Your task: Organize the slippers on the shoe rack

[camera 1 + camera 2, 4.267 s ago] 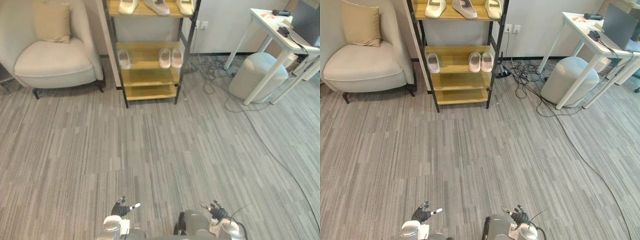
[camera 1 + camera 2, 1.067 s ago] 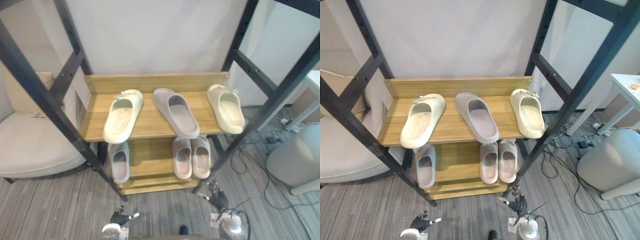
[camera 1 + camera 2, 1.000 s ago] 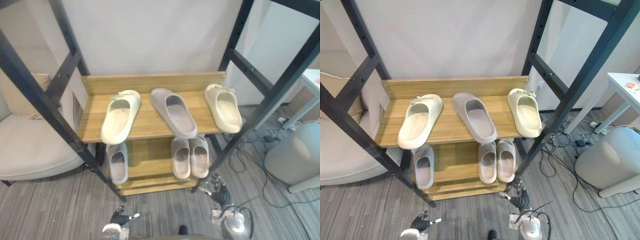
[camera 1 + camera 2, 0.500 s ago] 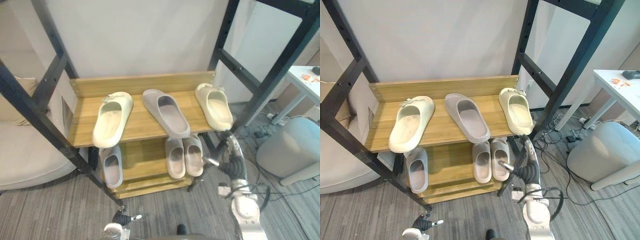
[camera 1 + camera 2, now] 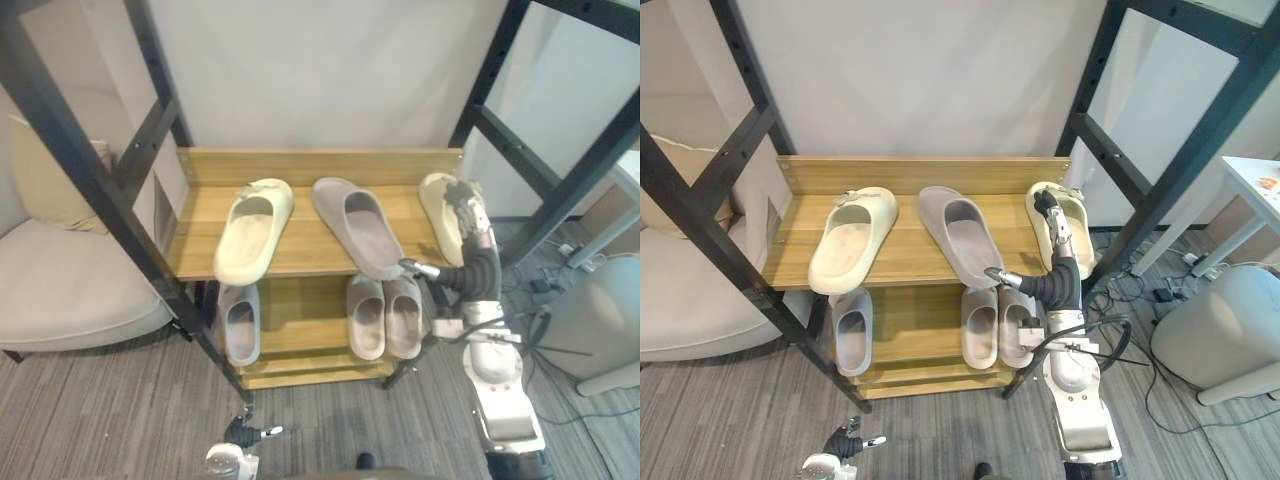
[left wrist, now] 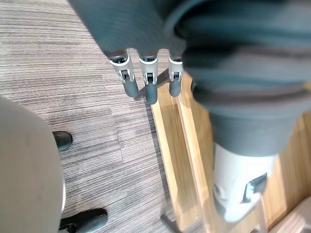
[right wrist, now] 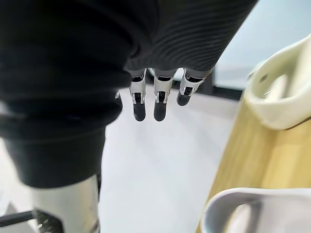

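The wooden shoe rack (image 5: 200, 255) stands right in front of me. Its upper shelf carries a cream slipper (image 5: 253, 230) on the left, a grey slipper (image 5: 360, 225) angled in the middle and a second cream slipper (image 5: 436, 205) on the right. On the lower shelf lie a single grey slipper (image 5: 238, 322) and a grey pair (image 5: 385, 315). My right hand (image 5: 470, 225) is raised over the right cream slipper with straight fingers (image 7: 158, 104), open; whether it touches the slipper I cannot tell. My left hand (image 5: 240, 432) hangs well above the floor, its fingers (image 6: 148, 82) straight.
Black metal posts (image 5: 90, 190) frame the rack on both sides. A pale armchair (image 5: 70, 290) with a cushion stands to the left. A white round stool (image 5: 605, 320) and loose cables (image 5: 545, 285) lie to the right on the grey carpet.
My right hand has risen from below the upper shelf's front edge to over the right cream slipper. The whole view has shifted slightly. The slippers lie as before.
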{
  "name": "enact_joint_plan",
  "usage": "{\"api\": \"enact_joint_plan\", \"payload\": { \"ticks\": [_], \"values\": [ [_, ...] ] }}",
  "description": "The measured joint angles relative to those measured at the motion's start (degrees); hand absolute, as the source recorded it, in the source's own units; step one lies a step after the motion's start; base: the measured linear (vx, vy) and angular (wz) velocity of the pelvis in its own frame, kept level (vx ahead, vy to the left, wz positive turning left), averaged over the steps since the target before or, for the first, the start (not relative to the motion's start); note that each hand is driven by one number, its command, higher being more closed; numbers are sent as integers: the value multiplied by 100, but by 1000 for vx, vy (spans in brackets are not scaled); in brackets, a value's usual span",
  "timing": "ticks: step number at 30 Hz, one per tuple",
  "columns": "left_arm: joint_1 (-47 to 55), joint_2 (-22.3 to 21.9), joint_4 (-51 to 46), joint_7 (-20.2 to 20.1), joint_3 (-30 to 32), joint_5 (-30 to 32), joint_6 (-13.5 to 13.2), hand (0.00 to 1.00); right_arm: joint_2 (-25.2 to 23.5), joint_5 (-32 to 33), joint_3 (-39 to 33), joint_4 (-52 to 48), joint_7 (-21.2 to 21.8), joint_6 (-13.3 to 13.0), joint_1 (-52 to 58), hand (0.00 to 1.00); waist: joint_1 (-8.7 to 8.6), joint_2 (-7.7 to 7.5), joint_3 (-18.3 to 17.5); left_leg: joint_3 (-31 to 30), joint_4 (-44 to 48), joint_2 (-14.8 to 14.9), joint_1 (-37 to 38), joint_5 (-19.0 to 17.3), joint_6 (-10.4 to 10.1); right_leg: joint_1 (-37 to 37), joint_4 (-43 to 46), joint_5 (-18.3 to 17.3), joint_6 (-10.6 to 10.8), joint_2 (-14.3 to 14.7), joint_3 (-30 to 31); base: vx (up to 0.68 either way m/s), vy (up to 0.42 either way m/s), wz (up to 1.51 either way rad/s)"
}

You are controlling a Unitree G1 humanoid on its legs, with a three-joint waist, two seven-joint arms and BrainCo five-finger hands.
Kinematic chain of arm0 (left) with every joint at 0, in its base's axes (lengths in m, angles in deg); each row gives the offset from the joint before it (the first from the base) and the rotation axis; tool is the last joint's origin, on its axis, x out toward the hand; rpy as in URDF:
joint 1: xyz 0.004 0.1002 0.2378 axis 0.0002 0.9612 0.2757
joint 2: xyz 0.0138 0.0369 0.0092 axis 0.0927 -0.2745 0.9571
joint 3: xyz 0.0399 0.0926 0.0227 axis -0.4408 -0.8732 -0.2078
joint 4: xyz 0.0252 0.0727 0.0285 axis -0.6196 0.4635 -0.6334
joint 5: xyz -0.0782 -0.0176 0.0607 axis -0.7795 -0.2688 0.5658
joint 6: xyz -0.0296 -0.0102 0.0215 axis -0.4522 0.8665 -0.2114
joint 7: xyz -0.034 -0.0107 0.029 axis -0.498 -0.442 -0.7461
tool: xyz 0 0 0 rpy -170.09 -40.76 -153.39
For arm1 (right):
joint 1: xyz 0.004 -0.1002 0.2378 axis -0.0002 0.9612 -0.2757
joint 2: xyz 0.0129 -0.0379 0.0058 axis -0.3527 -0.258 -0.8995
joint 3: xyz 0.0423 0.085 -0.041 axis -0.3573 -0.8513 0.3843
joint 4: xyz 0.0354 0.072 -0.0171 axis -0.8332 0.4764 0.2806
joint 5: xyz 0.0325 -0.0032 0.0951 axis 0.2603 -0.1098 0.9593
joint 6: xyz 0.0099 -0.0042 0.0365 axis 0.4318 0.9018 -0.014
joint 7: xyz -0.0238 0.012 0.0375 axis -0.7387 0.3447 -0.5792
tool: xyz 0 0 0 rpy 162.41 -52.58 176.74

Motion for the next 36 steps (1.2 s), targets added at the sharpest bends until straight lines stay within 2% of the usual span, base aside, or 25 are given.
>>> {"api": "enact_joint_plan", "payload": {
  "ticks": [12,23,28,29,34,36],
  "values": [
    [5,-8,-148,-20,-19,-7,-3,0,650,180,-21,1920,-205,399,-1629,0,125,17,8,-254,6,-6,-290,19,9,-151,-75,2,-4,13,-236,34,-35,10],
    [6,-1,-234,-66,-44,-73,-17,0,666,-45,7,3133,-299,611,-2502,0,219,20,27,-333,31,-19,-430,19,10,-243,-100,11,-15,-5,-300,14,-15,3],
    [3,17,-333,-66,-53,-137,-94,0,777,-110,127,3629,-222,633,-3053,0,252,21,180,-345,26,-60,-552,52,25,-323,-124,15,-18,-36,-301,-15,-9,1],
    [-1,29,-334,-67,-70,-170,-94,0,819,-160,175,3687,-191,633,-3167,100,248,19,184,-354,22,-70,-582,72,24,-377,-128,21,-23,-43,-305,-27,-24,4],
    [-13,58,-343,-63,-83,-303,-115,0,966,-254,452,4265,-14,651,-3737,100,258,-11,238,-422,21,-72,-677,112,17,-430,-134,44,-43,-46,-371,-5,-31,7],
    [-23,103,-358,-63,-80,-347,-129,0,1098,-252,644,4373,111,652,-3887,100,265,-77,289,-437,20,-71,-710,127,12,-430,-158,63,-61,-46,-398,-26,-26,5]
  ]
}}
